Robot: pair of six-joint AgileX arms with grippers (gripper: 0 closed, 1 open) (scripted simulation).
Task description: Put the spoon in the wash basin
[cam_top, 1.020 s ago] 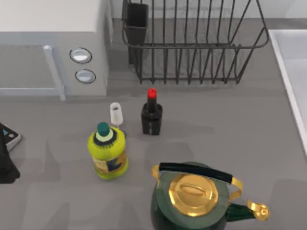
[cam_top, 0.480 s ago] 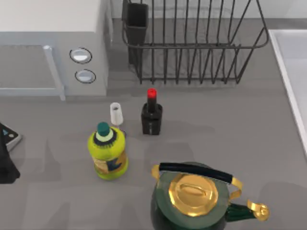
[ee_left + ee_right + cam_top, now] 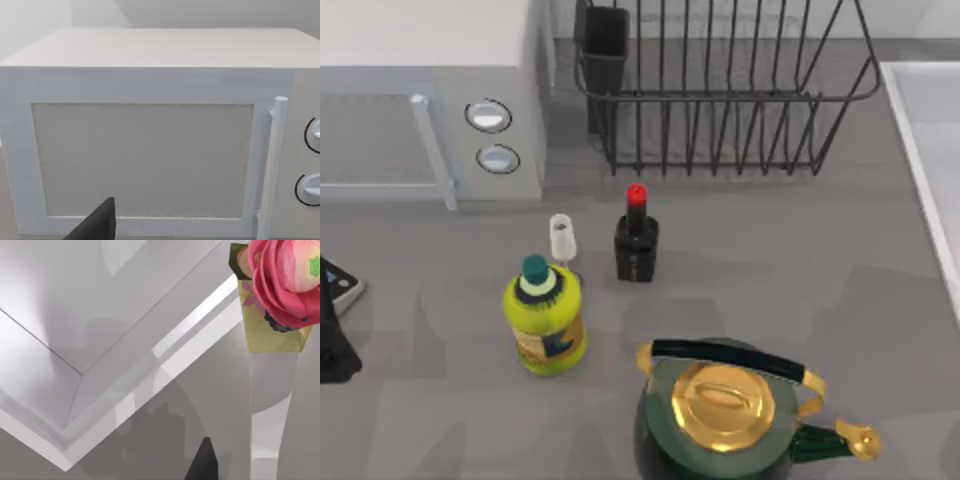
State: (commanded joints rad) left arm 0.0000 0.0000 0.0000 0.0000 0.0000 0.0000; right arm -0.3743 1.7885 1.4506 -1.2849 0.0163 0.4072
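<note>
From above, the wash basin [image 3: 932, 150] runs along the table's right edge beside the black wire dish rack [image 3: 720, 90], with the green and gold kettle [image 3: 730, 415], yellow bottle [image 3: 545, 320] and microwave [image 3: 430, 100] on the grey table [image 3: 770, 260]; the left arm [image 3: 335, 330] sits at the left edge. The left wrist view faces the microwave door [image 3: 142, 160], one dark fingertip [image 3: 100, 225] low in frame, spread impossible to tell. Over on the right wrist view, the basin's rim [image 3: 165, 365] lies next to a pink flower in a vase [image 3: 280, 290], and I can't tell that gripper's state either.

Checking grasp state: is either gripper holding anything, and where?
Cannot be told. The left gripper sits at the table's left edge by the microwave; no spoon appears in it.
</note>
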